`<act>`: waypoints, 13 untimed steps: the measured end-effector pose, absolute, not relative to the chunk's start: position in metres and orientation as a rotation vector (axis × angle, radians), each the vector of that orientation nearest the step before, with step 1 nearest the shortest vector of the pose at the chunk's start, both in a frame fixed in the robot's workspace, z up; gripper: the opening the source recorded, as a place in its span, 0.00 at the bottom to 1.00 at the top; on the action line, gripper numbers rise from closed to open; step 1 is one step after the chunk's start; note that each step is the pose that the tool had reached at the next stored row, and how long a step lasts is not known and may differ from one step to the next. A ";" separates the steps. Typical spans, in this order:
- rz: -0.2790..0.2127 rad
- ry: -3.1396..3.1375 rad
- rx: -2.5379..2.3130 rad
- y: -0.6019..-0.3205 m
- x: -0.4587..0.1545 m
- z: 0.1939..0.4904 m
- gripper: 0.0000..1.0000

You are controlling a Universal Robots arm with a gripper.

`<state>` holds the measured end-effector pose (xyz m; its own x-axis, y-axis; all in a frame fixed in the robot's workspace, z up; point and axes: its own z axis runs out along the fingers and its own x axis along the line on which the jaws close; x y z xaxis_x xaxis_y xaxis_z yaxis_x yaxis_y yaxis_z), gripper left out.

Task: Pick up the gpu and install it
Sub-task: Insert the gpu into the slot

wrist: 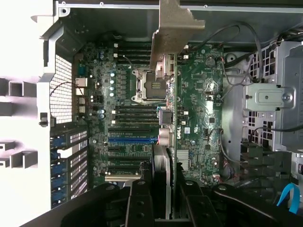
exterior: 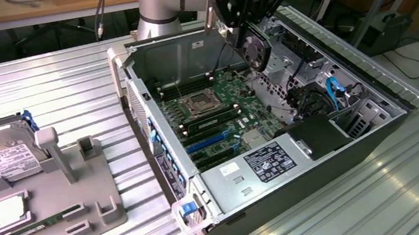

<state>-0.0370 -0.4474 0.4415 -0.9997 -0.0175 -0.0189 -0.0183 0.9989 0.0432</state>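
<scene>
gripper [exterior: 249, 30] with gpu [exterior: 256, 50] over the open computer case [exterior: 186, 52], which lies on its side on a ribbed metal table [exterior: 56, 87]. my fingers [wrist: 139, 203] are clamped on the gpu, one on each face of the card. i hold it on edge above the case's open side, apart from the motherboard [exterior: 225, 113] on the case floor. in the exterior view the card's round black fan faces the camera, just below my fingertips. in the wrist view the card is seen edge-on. its silver end bracket is at the end farthest from my fingers, and its green board runs across the middle of the motherboard beneath.

inside the case, the cpu socket [exterior: 198, 102] sits near the motherboard's centre. blue expansion slots [exterior: 208, 144] lie between the socket and the labelled power supply [exterior: 270, 161] at the case's near end.

outside the case, to the exterior view's left of it, a grey fixture tray [exterior: 84, 197] rests on the table. it carries a hard drive [exterior: 5, 155] with a white label and a narrow green memory stick [exterior: 44, 222], both well apart from the case.
</scene>
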 end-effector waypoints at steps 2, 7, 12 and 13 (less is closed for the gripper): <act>0.068 3.122 -0.044 -0.447 -0.037 0.442 0.27; 0.068 3.122 -0.084 -0.447 -0.037 0.442 0.27; 0.069 3.121 -0.136 -0.447 -0.037 0.442 0.27; 0.069 3.120 -0.163 -0.447 -0.037 0.442 0.27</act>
<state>-0.0370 -0.4474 0.4415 -0.9944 -0.1035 -0.0189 -0.1042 0.9936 0.0432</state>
